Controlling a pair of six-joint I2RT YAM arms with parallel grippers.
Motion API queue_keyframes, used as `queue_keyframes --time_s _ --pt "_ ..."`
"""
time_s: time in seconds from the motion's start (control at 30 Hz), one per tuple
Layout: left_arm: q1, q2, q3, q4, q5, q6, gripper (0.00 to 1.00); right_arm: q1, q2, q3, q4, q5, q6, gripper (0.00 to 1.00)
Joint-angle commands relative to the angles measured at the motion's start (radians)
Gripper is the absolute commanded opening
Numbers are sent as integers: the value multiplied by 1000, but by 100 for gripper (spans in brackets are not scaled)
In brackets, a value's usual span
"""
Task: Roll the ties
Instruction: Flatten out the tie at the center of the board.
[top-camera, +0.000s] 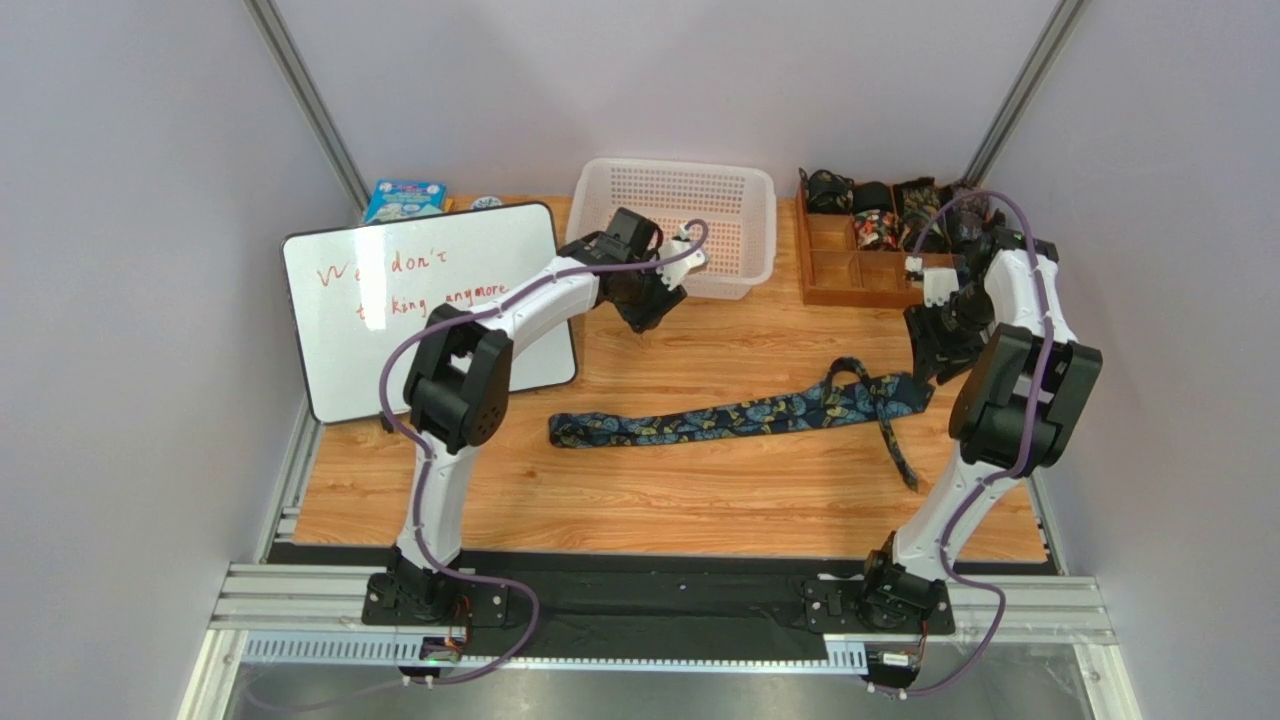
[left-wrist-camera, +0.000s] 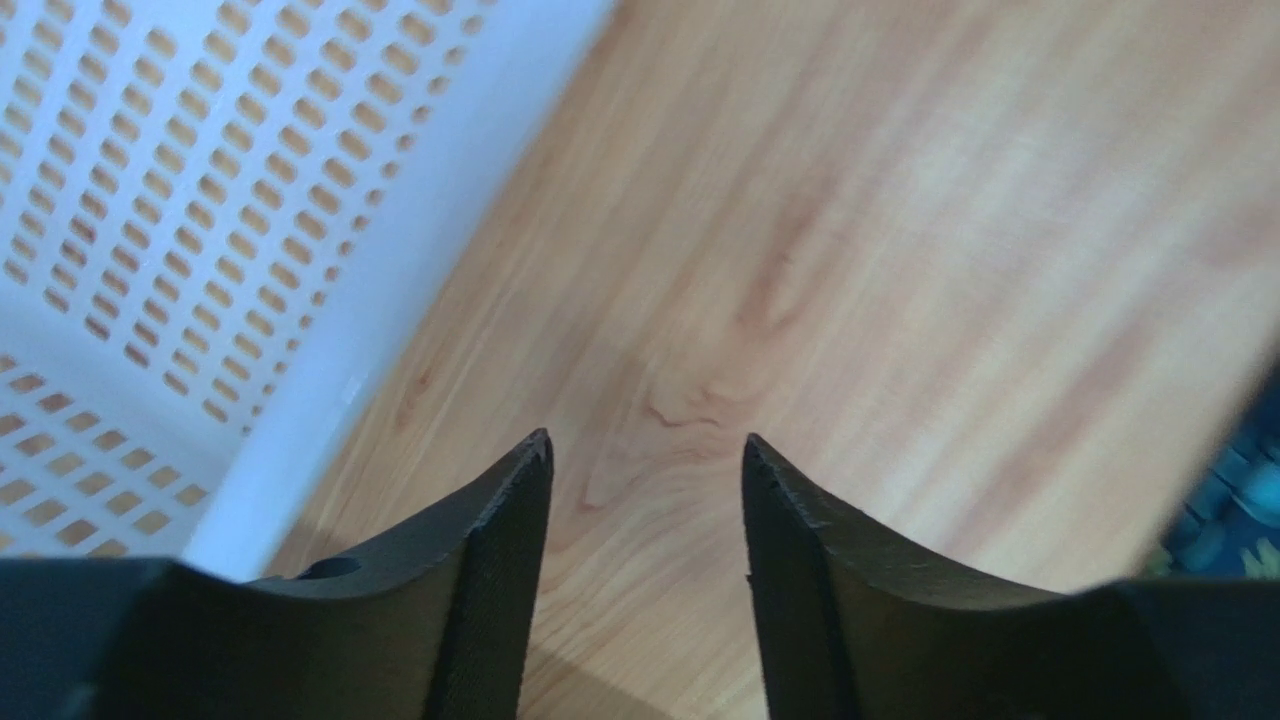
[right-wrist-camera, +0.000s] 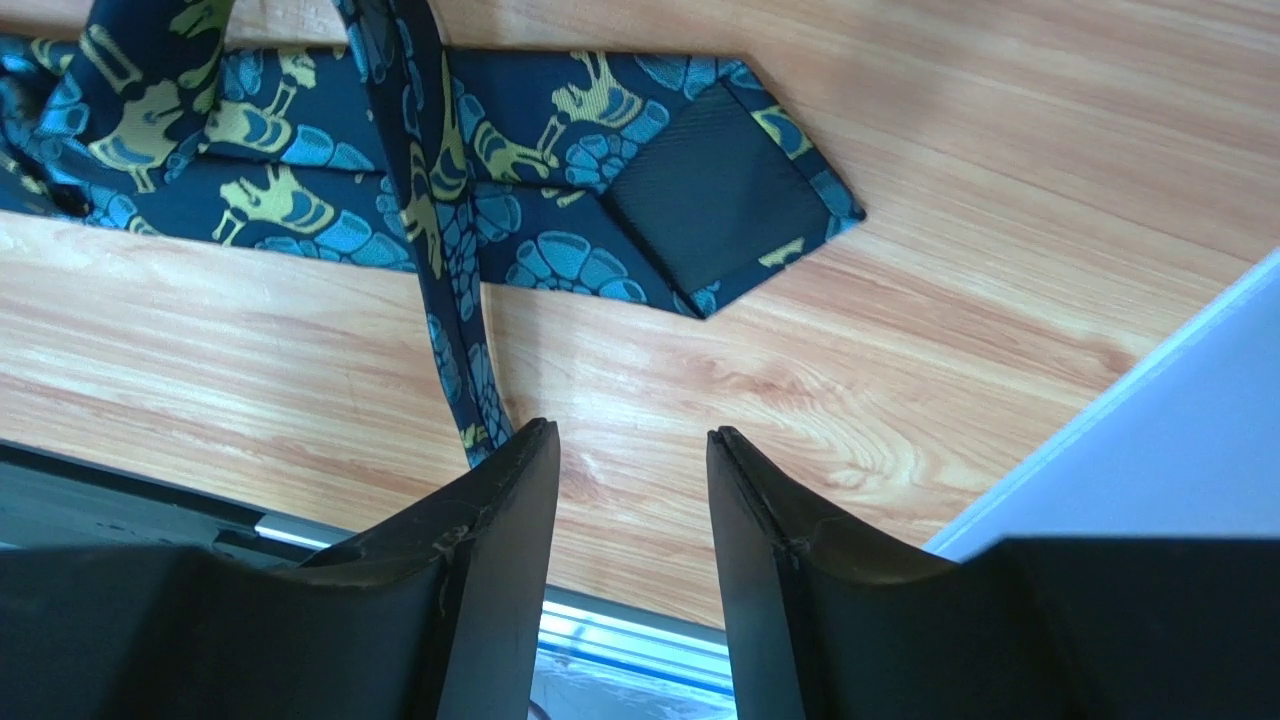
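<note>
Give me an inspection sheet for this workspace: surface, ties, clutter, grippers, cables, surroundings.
Surface: wooden table, no spills seen.
Job's things: one tie lies unrolled across the middle; rolled ties sit in the organizer, far right.
Clutter: basket, whiteboard with red writing, blue box behind it.
Grippers: left gripper open, empty, beside the basket; right gripper open, empty, by the tie's wide end.
Cables: purple cables run along both arms.
Surroundings: grey walls, metal rail at the near edge.

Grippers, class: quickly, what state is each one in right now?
Left gripper: open, holding nothing.
Right gripper: open, nothing between its fingers; the tie lies ahead on the table.
</note>
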Motion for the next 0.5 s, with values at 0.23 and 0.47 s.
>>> queue_keyframes --time_s 0.23,0.47 --pt "-17 -493 -327 -411 347 457 81 30 146 36 130 94 108 48" --pt "-64 -507 -449 -379 231 456 88 64 152 -85 197 147 107 47"
